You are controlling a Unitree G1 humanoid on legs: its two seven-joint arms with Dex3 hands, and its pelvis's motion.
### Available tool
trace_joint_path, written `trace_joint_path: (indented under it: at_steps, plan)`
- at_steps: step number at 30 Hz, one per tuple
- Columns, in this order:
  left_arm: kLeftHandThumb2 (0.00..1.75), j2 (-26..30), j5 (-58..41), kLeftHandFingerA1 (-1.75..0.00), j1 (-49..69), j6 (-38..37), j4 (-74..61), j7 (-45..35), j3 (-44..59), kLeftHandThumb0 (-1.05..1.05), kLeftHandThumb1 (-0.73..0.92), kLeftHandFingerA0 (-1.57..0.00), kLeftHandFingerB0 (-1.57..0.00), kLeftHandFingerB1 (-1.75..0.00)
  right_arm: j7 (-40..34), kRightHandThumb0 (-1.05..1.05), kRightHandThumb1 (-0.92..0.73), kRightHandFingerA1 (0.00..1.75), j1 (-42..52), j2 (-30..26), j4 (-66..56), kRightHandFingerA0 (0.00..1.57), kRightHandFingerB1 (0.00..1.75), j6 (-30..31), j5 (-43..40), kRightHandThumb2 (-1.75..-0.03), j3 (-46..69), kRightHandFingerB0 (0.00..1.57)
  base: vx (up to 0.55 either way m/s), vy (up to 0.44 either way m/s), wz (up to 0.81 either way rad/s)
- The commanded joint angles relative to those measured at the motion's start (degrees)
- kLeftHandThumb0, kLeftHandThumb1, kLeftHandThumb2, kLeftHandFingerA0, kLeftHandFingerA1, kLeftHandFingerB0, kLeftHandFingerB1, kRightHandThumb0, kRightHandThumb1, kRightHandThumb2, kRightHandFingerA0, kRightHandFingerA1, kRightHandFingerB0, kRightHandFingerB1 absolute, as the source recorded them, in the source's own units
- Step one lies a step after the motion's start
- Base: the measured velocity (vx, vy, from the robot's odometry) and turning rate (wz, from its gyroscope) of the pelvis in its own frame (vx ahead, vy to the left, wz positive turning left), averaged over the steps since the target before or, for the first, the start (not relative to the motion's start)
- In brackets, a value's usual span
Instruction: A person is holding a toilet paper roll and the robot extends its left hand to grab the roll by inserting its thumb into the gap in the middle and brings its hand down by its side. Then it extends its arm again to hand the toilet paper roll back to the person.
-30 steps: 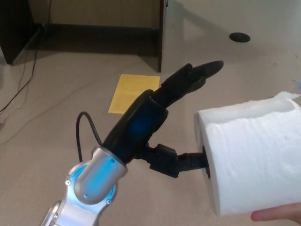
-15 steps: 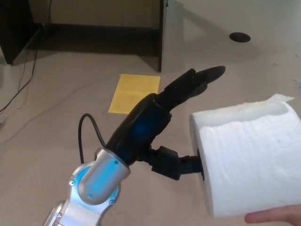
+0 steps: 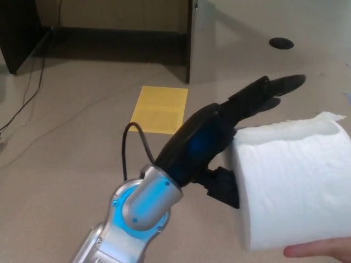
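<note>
Thumb buried in toilet paper roll (image 3: 296, 186), left hand (image 3: 219, 142) unclenched.
Fingers (image 3: 269, 90) splayed above; could slip free if released before clamping.

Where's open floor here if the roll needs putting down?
Bare floor left of the yellow sheet, out to the cable, and at right between the dark floor disc and the toilet paper roll. Crowded low right: left robot hand, roll, person's finger.
</note>
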State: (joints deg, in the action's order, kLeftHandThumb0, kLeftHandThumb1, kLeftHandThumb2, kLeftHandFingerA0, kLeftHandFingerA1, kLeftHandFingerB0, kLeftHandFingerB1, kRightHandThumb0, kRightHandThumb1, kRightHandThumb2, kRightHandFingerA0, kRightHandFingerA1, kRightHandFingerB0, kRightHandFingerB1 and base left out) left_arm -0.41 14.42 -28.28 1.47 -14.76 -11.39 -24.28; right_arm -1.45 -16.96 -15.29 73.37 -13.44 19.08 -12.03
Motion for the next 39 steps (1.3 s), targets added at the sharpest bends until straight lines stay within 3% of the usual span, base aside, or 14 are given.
trace_joint_path:
  at_steps: [1, 2, 3, 6, 7, 8, 9, 10, 12, 16, 22, 28, 30, 39]
  plan:
    - [0.55, -1.27, 0.59, -0.37, 0.62, -2.56, 0.35, -0.86, -3.6, -0.26, 0.49, -0.39, -0.3, -0.31, -0.57, -0.35, -0.66, 0.6, 0.58, -0.83, 0.0, 0.71, 0.4, -0.82, 0.92, -0.59, -0.63, 0.47, 0.0, 0.0, 0.0]
    - [0.57, -1.65, -1.37, -0.41, 1.01, -5.22, 1.62, -1.09, -3.68, -0.19, 0.57, -0.51, -0.38, -0.33, -0.58, -0.36, -0.65, 0.62, 0.37, -0.74, 0.05, 0.71, 0.4, -0.24, 0.91, -0.59, -0.68, 0.47, 0.0, 0.0, 0.0]
    - [0.62, -1.62, -2.78, -0.6, 1.4, -5.05, 1.64, -2.29, -4.01, -0.15, 0.72, -0.99, -0.58, -0.39, -0.47, -0.35, -0.66, 0.65, 0.09, -0.69, 0.03, 0.71, 0.4, 0.28, 0.82, -0.6, -0.62, 0.49, 0.0, 0.0, 0.0]
    - [0.63, -1.41, -3.55, -0.63, 2.41, -3.87, 0.81, -3.18, -4.02, -0.08, 0.75, -1.1, -0.78, -0.48, 0.04, -0.35, -0.66, 0.65, -0.46, -0.6, -0.06, 0.7, 0.4, 0.83, 0.3, -0.6, -0.15, 0.5, 0.0, 0.0, 0.0]
    - [0.62, -1.5, -3.31, -0.69, 2.62, -4.54, 1.16, -2.57, -3.74, -0.05, 0.76, -1.16, -0.84, -0.51, -0.04, -0.42, -0.54, 0.71, -0.91, -0.63, -0.06, 0.67, 0.54, 0.93, 0.54, -0.85, -0.32, 0.44, 0.0, 0.0, 0.0]
    - [0.63, -1.61, -3.19, -0.9, 3.57, -5.41, 1.17, -1.85, -3.72, -0.02, 0.79, -1.1, -0.92, -0.59, -0.19, -0.42, -0.53, 0.71, -0.65, -0.67, -0.1, 0.68, 0.54, 0.74, 0.79, -0.85, -0.54, 0.43, 0.0, 0.0, 0.0]
    - [0.71, -1.63, -2.97, -0.98, 4.42, -5.66, 0.85, -1.41, -3.82, 0.02, 0.76, -1.08, -0.92, -0.67, -0.19, -0.35, -0.66, 0.65, -0.22, -0.66, -0.14, 0.71, 0.41, 0.4, 0.82, -0.6, -0.59, 0.51, 0.0, 0.0, 0.0]
    - [0.71, -1.61, -2.65, -0.98, 5.15, -5.65, 0.47, -1.07, -3.89, 0.02, 0.76, -1.08, -0.92, -0.67, -0.13, -0.35, -0.66, 0.65, 0.16, -0.65, -0.17, 0.71, 0.41, 0.02, 0.77, -0.6, -0.57, 0.51, 0.0, 0.0, 0.0]
    - [0.67, -1.05, 0.32, -1.2, 6.03, -4.39, -0.81, 0.65, -3.15, -0.12, 0.81, -1.05, -0.91, -0.9, 0.23, -0.35, -0.65, 0.69, -0.31, -1.02, -0.03, 0.72, 0.41, 0.03, 0.99, -0.59, -0.7, 0.48, 0.0, 0.0, 0.0]
    - [0.74, -0.13, 1.69, -1.35, 7.49, -5.66, -1.87, 2.03, -1.86, -0.08, 0.79, -0.98, -0.84, -0.99, 0.29, -0.36, -0.66, 0.63, -0.45, -0.95, -0.03, 0.72, 0.41, 0.23, 1.23, -0.6, -0.97, 0.49, 0.0, 0.0, 0.0]
    - [0.7, 0.55, -0.87, -1.37, 9.68, -5.63, -4.1, 2.17, 2.64, -0.14, 0.84, -0.94, -0.8, -1.12, 0.82, -0.36, -0.66, 0.62, -0.82, -0.93, -0.07, 0.69, 0.42, 0.39, 0.84, -0.6, -0.69, 0.49, 0.0, 0.0, 0.0]
    - [0.67, 2.94, -6.22, -1.3, 9.36, -8.09, -4.18, 1.36, 12.45, -0.12, 0.87, -0.98, -0.79, -1.12, 1.94, -0.36, -0.67, 0.64, -4.33, -1.51, 0.4, 0.68, 0.44, 0.91, 1.41, -0.6, -1.14, 0.52, 0.0, 0.0, 0.0]
    - [0.77, 3.57, -10.19, -1.27, 10.77, -8.27, -4.54, 0.15, 15.97, -0.02, 0.82, -0.96, -0.77, -1.09, 1.83, -0.39, -0.66, 0.62, -3.73, -2.0, 0.33, 0.67, 0.45, 0.05, 1.6, -0.59, -1.4, 0.53, 0.0, 0.0, 0.0]
    - [0.65, 9.22, -16.87, -1.29, 19.76, -6.41, -9.08, -2.63, 28.69, -0.13, 0.85, -1.07, -0.79, -1.12, 2.15, -0.36, -0.66, 0.61, -2.56, -2.63, 0.56, 0.68, 0.44, 0.36, 1.11, -0.59, -0.94, 0.52, 0.0, 0.0, 0.0]
